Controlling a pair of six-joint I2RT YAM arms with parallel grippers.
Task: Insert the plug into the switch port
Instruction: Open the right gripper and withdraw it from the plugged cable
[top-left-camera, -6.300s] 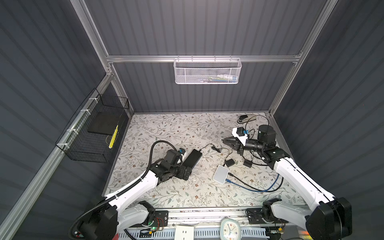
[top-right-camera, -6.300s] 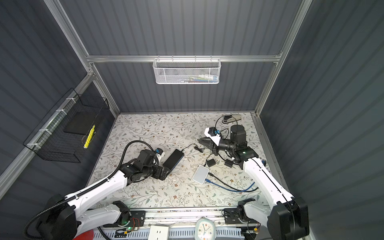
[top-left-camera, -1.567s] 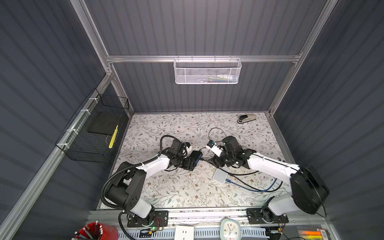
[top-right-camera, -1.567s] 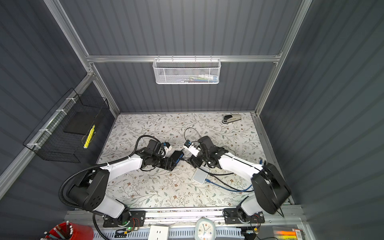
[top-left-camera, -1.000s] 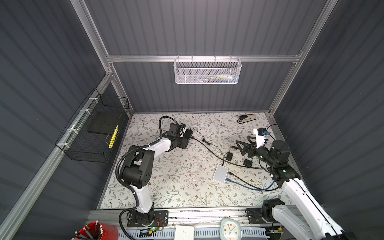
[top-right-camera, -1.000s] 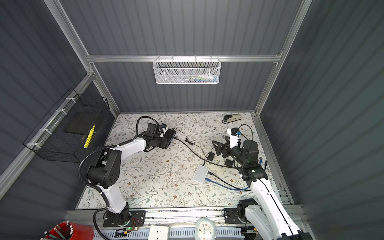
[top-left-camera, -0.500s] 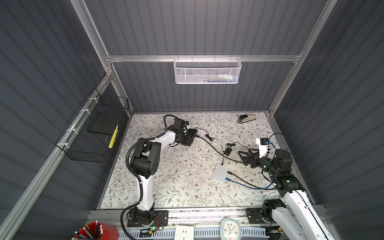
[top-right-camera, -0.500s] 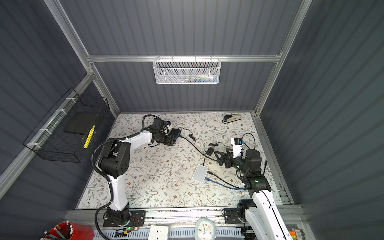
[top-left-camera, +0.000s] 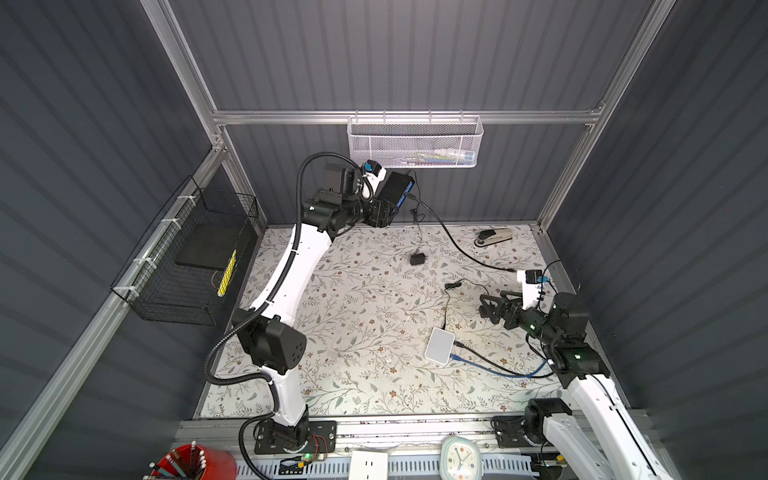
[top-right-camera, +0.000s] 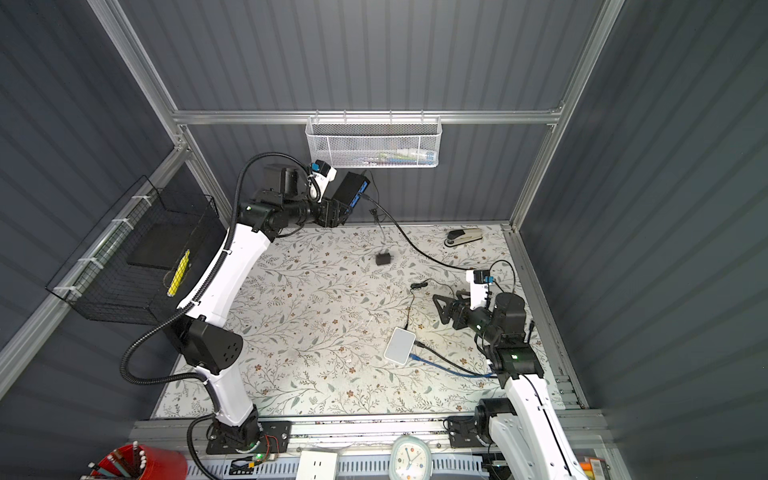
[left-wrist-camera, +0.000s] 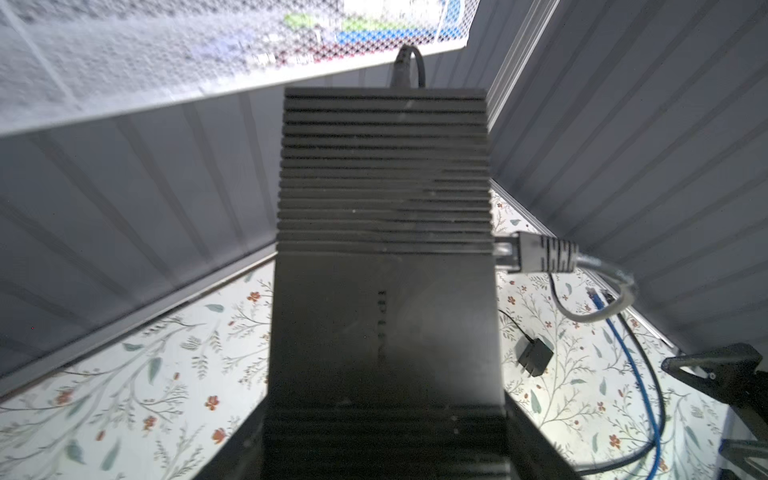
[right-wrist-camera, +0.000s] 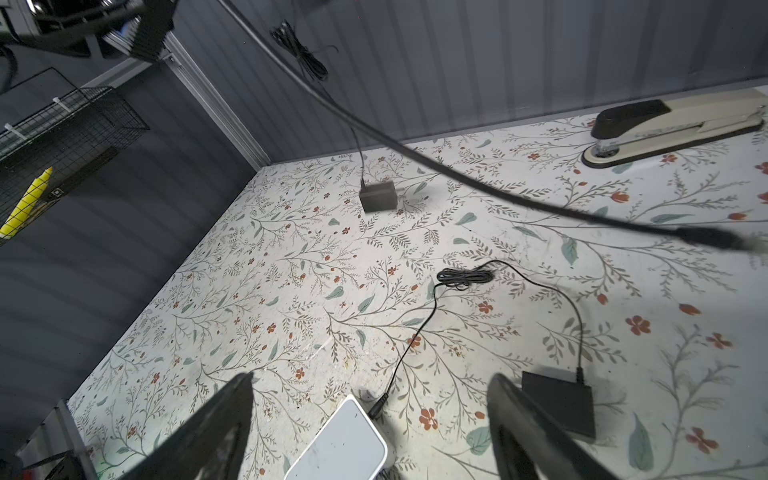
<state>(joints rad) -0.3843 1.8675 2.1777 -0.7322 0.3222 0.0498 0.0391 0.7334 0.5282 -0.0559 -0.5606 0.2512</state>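
Observation:
My left gripper (top-left-camera: 385, 206) is shut on the black switch (top-left-camera: 397, 189), holding it high above the table's back edge, just under the white mesh basket (top-left-camera: 415, 143). In the left wrist view the ribbed switch (left-wrist-camera: 382, 249) fills the middle, and a grey plug (left-wrist-camera: 536, 251) sits in a port on its side. A black cable (top-left-camera: 449, 237) runs from the switch down to a loose plug end (top-left-camera: 510, 270) near the right edge. My right gripper (top-left-camera: 488, 309) is open and empty, well above the table beside the white box (right-wrist-camera: 340, 444).
A black power adapter (top-left-camera: 417, 259) hangs on a thin cord from the switch. The white box (top-left-camera: 439, 345) has a blue cable (top-left-camera: 498, 368). A stapler (top-left-camera: 494, 237) lies back right. A black wire basket (top-left-camera: 191, 257) hangs on the left wall. Another black adapter (right-wrist-camera: 559, 407) lies by my right finger.
My left arm has lifted the switch from the table's back up to the mesh basket, dragging its cable and adapter along. The right gripper has drawn back slightly and opened.

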